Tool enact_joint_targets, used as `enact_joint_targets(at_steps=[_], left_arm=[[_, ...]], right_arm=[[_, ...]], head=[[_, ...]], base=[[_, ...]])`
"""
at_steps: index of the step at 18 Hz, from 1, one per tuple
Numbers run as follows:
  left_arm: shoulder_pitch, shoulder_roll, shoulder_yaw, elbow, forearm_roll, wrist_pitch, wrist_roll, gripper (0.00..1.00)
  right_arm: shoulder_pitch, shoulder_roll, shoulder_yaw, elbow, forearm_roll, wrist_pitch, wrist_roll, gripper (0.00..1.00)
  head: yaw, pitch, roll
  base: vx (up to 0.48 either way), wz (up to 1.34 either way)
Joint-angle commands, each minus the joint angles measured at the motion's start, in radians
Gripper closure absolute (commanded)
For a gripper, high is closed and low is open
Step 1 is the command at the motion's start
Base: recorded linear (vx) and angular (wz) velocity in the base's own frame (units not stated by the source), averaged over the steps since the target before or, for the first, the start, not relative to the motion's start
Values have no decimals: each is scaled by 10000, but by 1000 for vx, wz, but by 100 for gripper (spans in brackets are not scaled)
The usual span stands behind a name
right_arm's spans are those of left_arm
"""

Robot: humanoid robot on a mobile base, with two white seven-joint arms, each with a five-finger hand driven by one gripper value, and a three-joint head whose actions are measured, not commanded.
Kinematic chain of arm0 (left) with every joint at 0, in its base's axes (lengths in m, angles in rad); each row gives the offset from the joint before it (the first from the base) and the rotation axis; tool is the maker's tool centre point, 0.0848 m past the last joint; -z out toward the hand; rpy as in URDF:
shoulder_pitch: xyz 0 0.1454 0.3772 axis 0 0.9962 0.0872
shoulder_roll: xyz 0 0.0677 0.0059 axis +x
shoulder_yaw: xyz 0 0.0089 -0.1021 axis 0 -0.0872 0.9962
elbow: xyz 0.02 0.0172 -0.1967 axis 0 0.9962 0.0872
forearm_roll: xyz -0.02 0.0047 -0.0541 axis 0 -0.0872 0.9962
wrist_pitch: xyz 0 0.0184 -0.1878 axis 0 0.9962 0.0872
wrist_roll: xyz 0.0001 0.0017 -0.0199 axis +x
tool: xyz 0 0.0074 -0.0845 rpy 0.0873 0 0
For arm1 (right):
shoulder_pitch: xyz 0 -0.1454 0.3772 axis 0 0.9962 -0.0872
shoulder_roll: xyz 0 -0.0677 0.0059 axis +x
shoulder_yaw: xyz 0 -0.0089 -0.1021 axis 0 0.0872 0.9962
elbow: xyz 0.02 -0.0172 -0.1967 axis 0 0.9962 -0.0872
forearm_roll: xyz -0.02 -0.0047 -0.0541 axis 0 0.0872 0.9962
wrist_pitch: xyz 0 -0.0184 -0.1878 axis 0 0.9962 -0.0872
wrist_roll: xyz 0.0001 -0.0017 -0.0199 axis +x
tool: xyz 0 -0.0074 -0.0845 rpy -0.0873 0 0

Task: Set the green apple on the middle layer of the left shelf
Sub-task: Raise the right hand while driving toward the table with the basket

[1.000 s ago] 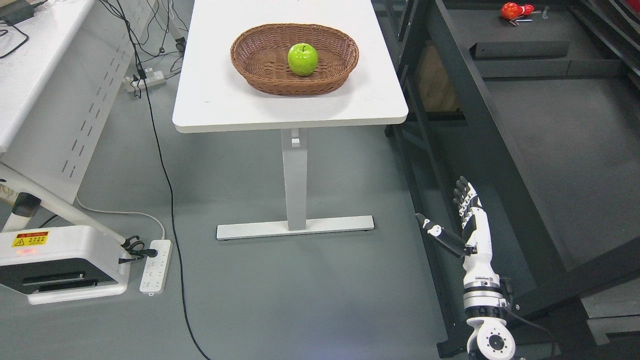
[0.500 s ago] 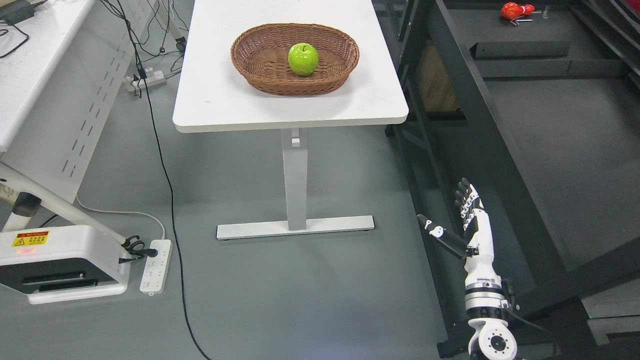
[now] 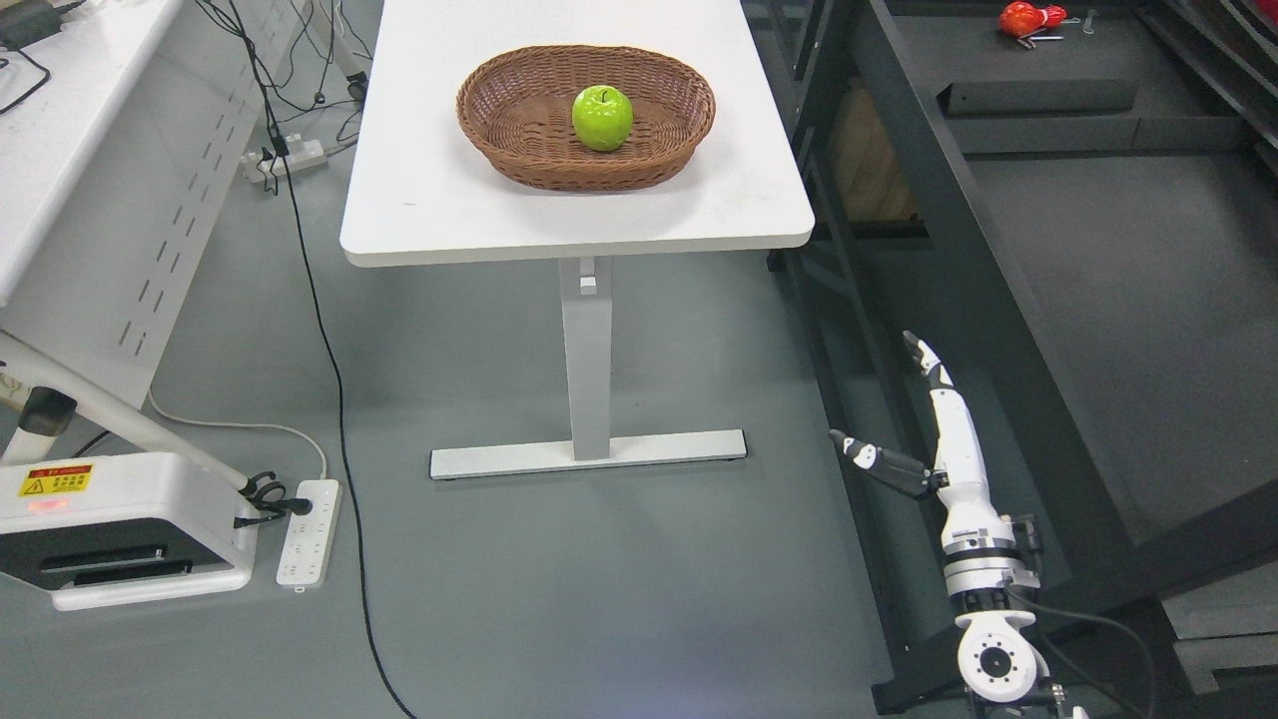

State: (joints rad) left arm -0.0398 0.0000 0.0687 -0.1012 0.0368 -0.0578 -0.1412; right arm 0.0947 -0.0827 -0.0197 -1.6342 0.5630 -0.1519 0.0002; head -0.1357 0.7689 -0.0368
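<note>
A green apple (image 3: 602, 117) sits upright in the middle of a brown wicker basket (image 3: 519, 150) on the white table (image 3: 439, 200). My right hand (image 3: 894, 409) hangs low at the lower right, far below and to the right of the table, next to the dark shelf frame (image 3: 949, 260). Its fingers (image 3: 934, 374) are stretched out straight and the thumb sticks out to the left; it holds nothing. The left arm does not show.
The dark shelf unit fills the right side, with a red object (image 3: 1030, 20) on its top surface at the back. A white desk (image 3: 60, 130) stands at left. Cables (image 3: 329, 369), a power strip (image 3: 308, 534) and a white machine (image 3: 110, 529) lie on the floor.
My right hand has turned edge-on and its fingers reach a little higher. The whole picture has shifted slightly, so the camera moved. The apple stays in the basket.
</note>
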Motion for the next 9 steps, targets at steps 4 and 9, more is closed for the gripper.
enact_joint_targets(at_steps=[4, 9], left_arm=[[0, 175, 4, 0, 0, -5, 1, 0], [0, 175, 4, 0, 0, 10, 1, 0]], right_arm=[[65, -339, -49, -900, 1461, -366, -263, 0], [-332, 228, -3, -900, 890, -874, -217, 0]], head=[[0, 0, 0], [0, 0, 0]], base=[[48, -39], [89, -64]])
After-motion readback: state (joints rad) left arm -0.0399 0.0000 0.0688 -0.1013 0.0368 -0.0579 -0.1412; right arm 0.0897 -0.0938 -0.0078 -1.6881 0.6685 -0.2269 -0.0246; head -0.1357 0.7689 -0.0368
